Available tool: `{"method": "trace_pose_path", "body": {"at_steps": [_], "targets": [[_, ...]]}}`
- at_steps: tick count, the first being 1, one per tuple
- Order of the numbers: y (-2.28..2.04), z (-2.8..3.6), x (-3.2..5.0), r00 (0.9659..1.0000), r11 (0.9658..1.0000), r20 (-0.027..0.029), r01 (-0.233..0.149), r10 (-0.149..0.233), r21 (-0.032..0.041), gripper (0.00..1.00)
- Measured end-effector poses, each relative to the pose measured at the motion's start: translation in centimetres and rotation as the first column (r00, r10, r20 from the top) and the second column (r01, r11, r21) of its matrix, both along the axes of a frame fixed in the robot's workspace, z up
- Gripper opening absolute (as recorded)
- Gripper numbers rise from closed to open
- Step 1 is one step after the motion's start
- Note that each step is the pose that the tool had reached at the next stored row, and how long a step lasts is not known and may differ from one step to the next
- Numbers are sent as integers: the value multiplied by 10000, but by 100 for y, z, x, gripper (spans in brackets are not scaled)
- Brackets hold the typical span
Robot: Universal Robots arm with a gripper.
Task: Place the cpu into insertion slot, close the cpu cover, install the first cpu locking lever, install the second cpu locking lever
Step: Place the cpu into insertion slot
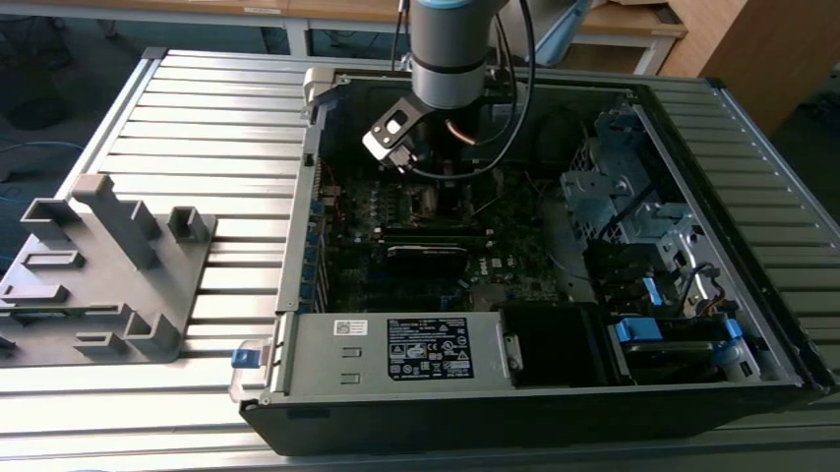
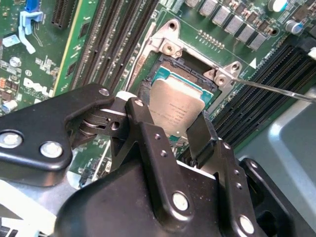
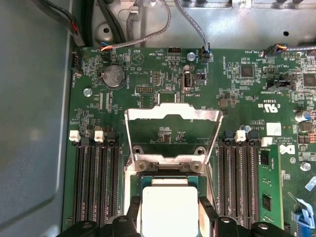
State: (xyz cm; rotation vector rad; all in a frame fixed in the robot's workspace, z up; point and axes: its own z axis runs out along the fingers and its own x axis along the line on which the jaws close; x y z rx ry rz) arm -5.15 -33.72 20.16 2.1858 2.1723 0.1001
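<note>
Clenched on the cpu [image 2: 174, 106], our claw [image 2: 170, 123] is reaching down into the open computer case [image 1: 525, 413]. We are pinching the chip's two opposite edges between the black fingers [image 2: 143, 128], and both wrist views show its silver-grey top facing up. We are holding the cpu directly over the insertion slot [image 2: 165, 61], with the socket's dark frame showing around it. The chip is not seated yet.

Just beyond the slot, the cpu cover [image 3: 173, 114] is standing swung back and open, hinged at the socket's edge. In the second wrist view, a thin metal locking lever [image 2: 276, 90] is sticking out to one side, unlatched. Long black memory slots [image 3: 96, 182] are flanking the socket on the green motherboard [image 3: 237, 98]. In the exterior view, the case is lying on a ribbed metal table [image 1: 210, 128], and a grey fixture [image 1: 118, 265] is sitting at that view's left.
</note>
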Motion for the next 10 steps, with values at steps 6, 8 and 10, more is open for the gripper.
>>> {"method": "trace_pose_path", "body": {"at_steps": [6, 8, 10], "targets": [[10, -43, -30, 10000, 10000, 0, 70, -70, 1, 54], [11, -60, -30, 9999, 9999, 0, 138, -138, 2, 54], [10, -61, -30, 9998, 9998, -2, 194, -194, -2, 54]]}}
